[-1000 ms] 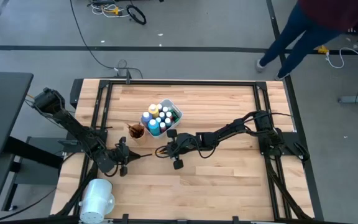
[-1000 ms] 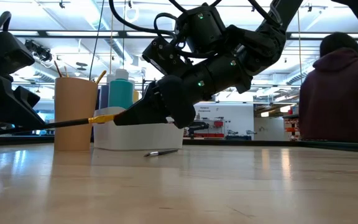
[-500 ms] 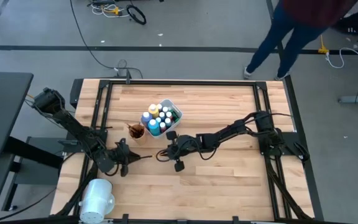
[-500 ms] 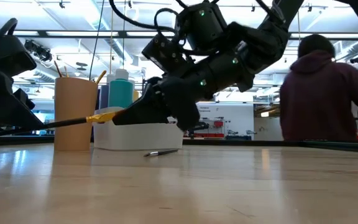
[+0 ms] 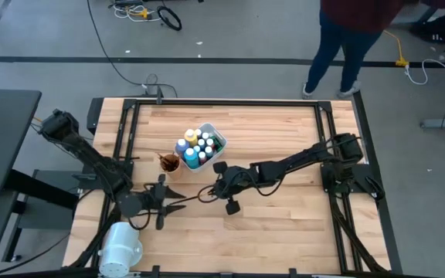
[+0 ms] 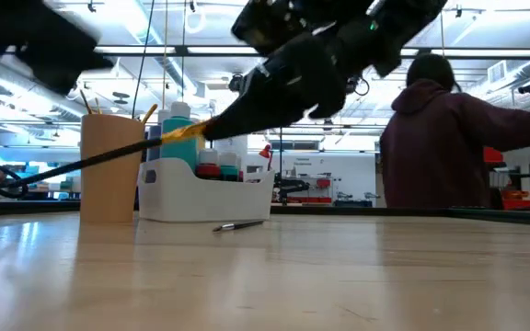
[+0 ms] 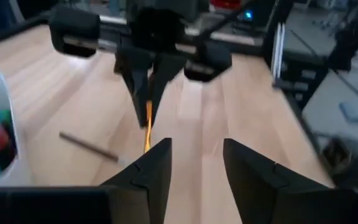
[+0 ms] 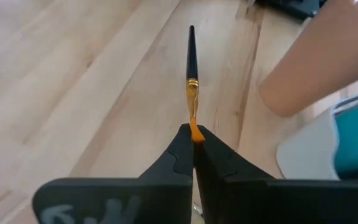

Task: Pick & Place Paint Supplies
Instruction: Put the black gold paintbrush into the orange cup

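Handing the paintbrush over to our right gripper

Our right gripper is pinching the paintbrush by its orange tip, lifted near the tan cup; our left gripper, clamped on it a second ago, is now gaping and rising. Such a thin hold risks the brush swivelling or dropping.

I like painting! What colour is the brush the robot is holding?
Black brush with an orange end, clearest in the right wrist view.
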`<state>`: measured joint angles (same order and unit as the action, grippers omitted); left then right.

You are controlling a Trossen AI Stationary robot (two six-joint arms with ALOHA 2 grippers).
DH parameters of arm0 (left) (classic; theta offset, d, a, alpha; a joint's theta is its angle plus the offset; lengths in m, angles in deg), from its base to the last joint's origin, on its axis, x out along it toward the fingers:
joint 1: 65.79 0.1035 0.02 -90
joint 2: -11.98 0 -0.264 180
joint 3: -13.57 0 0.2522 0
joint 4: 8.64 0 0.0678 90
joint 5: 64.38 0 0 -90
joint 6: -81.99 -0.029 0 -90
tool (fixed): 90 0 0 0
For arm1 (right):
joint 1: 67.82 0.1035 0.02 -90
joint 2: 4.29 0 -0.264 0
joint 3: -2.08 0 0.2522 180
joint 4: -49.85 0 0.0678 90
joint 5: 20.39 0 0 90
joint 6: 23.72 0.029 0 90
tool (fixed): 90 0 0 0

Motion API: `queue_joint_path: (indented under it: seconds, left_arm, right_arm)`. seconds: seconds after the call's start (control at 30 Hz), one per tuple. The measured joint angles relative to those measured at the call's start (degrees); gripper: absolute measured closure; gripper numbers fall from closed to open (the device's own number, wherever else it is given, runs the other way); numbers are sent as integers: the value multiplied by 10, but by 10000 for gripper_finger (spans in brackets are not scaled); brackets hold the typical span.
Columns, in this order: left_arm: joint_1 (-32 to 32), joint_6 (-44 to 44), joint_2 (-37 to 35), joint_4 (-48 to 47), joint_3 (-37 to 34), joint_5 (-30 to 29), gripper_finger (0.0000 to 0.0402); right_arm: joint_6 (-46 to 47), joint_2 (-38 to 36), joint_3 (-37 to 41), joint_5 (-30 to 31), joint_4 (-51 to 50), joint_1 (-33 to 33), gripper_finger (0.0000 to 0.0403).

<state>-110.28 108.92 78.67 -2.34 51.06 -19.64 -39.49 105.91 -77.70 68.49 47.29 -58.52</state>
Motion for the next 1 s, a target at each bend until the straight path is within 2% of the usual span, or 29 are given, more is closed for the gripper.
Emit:
queue_joint_path:
  seconds: [0.07, 0.13, 0.23, 0.33, 0.53, 0.77, 1.0]
  left_arm:
    - [25, 2, 0, -22, 37, 19, 243]
    - [60, 15, 0, -77, 82, 79, 241]
    - [118, 36, 7, -221, 160, 180, 241]
    - [167, 13, 34, -359, 228, 216, 245]
    - [221, -61, 126, -398, 315, 303, 250]
    - [228, -82, 225, -471, 387, 287, 250]
    - [231, -67, 252, -505, 403, 246, 250]
  right_arm:
    - [0, -17, 0, 0, -11, 3, 401]
    - [0, -28, 0, 0, -21, 7, 401]
    - [-10, -34, 0, 0, -23, 11, 401]
    - [-26, -34, 0, 1, -25, 11, 402]
    - [-23, -34, 0, 27, -28, 0, 401]
    - [-6, -34, 0, 17, -55, -5, 399]
    - [-2, -34, 0, 17, -54, -5, 398]
